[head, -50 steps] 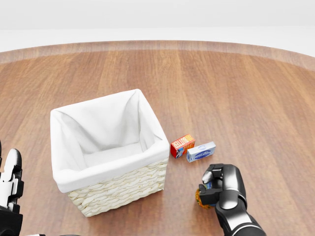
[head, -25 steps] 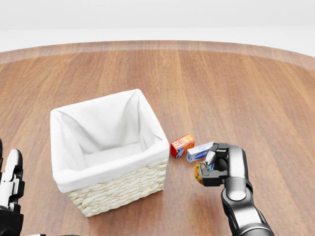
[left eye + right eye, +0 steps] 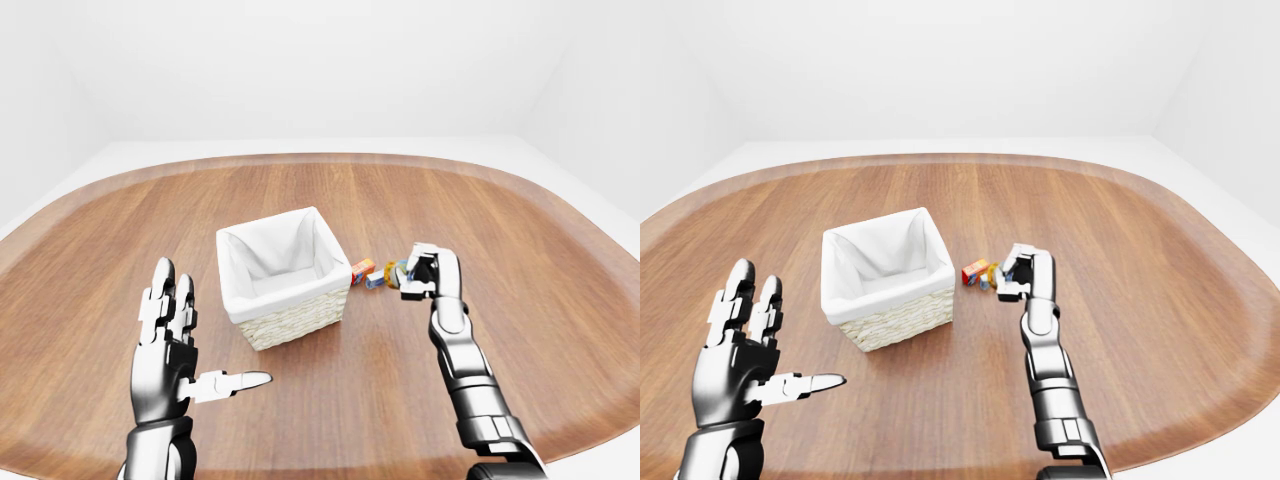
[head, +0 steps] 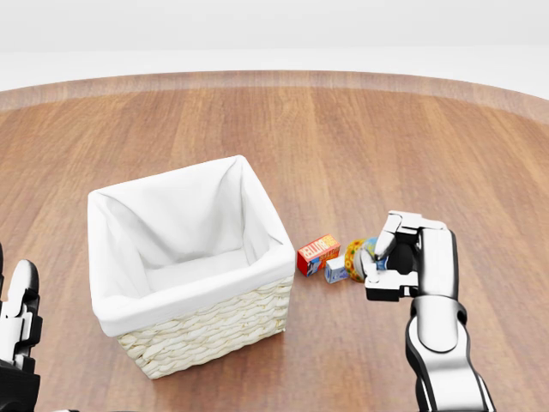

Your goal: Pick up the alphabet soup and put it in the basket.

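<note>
Left hand (image 3: 170,350) hangs with fingers spread wide, mostly cropped out of the head view. Then the white-lined woven wicker basket (image 4: 210,330), a small red-orange box (image 4: 318,254), and a white-blue carton (image 4: 336,270) half hidden behind the yellow alphabet soup can (image 4: 354,255), which the right hand (image 4: 401,257) clamps, covering most of it.

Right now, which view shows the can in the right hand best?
The head view: the alphabet soup appears largest there, its yellow end showing beside the right hand, whose fingers close round it. The left-eye and right-eye views show only a tiny coloured patch at the hand, right of the basket.
</note>
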You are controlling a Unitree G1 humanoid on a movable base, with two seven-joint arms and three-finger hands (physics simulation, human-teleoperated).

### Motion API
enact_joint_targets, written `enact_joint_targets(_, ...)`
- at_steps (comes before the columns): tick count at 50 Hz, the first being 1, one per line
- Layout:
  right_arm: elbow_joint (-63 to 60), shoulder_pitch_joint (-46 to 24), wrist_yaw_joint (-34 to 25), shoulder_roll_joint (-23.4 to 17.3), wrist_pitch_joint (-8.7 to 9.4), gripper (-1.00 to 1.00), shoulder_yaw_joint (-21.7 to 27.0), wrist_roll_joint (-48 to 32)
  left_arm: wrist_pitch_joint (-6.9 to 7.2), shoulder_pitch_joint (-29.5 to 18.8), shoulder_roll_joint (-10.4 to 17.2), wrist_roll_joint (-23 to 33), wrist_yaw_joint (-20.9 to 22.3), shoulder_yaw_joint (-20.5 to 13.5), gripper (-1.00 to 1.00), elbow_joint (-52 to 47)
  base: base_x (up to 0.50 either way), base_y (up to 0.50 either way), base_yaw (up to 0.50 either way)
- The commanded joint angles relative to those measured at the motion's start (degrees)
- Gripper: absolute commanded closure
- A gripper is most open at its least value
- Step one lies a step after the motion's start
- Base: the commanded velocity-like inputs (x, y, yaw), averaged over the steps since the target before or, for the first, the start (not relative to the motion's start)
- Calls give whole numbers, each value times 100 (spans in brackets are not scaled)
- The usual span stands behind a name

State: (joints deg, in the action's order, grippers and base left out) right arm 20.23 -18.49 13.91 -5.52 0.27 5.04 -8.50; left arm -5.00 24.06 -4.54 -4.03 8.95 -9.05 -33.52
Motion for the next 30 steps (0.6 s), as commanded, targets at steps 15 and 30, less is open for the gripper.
enact_joint_targets(15, -2745, 556, -226, 59, 473, 100, 138, 165, 0, 56, -46, -113, 102, -117, -100, -122, 0, 0, 0)
enact_joint_targets(30, -3684, 103, -333, 57, 473, 100, 23, -141, 0, 81, -102, -103, 153, -128, -100, -161, 0, 0, 0)
